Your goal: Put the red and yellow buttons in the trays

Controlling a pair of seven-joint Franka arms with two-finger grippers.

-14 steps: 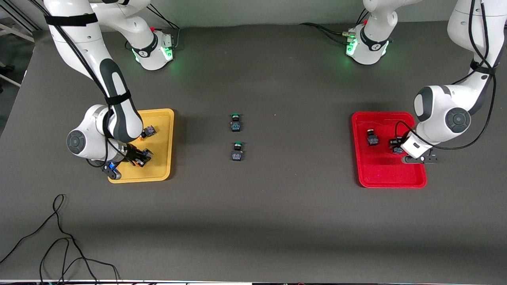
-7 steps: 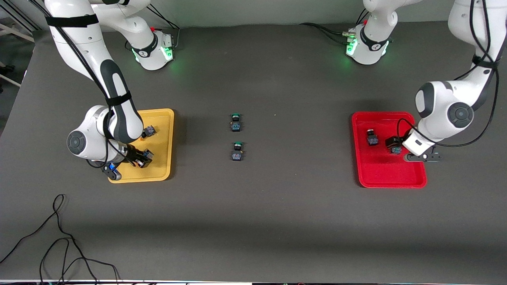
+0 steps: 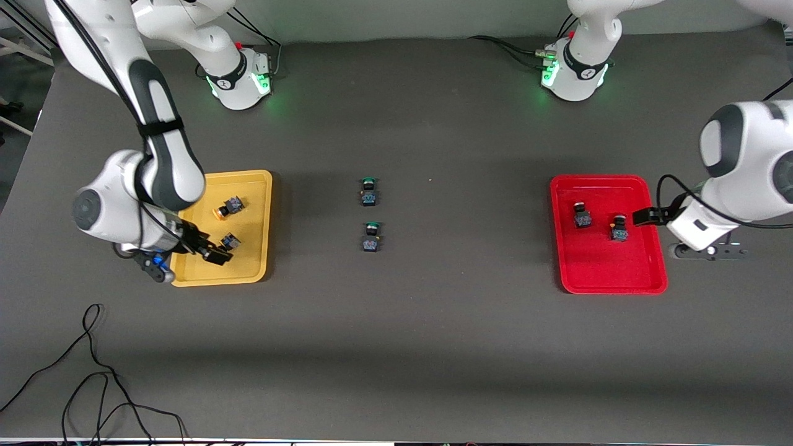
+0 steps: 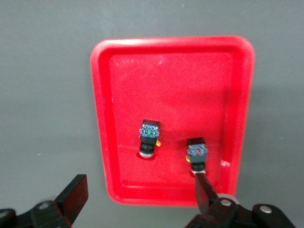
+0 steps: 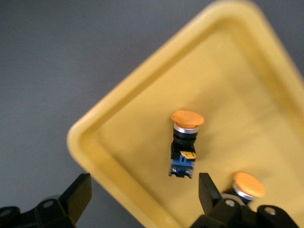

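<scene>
Two orange-capped buttons are seen lying in the yellow tray (image 3: 257, 186). One orange-capped button (image 3: 230, 241) lies just beside the right gripper (image 3: 207, 248), at the fingertips and clear of them; the other orange-capped button (image 3: 227, 207) lies in the same tray, farther from the front camera. In the right wrist view the fingers (image 5: 76, 197) are spread wide with nothing between them, and a button (image 5: 184, 142) is framed in the gap, well below.

Two red-capped buttons are seen in the red tray (image 3: 610, 282). One red-capped button (image 3: 618, 228) lies near the left gripper (image 3: 644, 216), apart from its tip; the other red-capped button (image 3: 581, 215) lies beside it, toward the right arm's end of the tray. The left gripper is held over the tray's rim at the left arm's end, its fingers (image 4: 73, 197) wide apart and empty.

The right arm is bent down over the yellow tray's corner nearest the front camera. The left arm reaches in from the table's end, its wrist over the bare table beside the red tray.

Two green-capped buttons (image 3: 370, 210) lie on the table (image 3: 433, 347) between the trays.
</scene>
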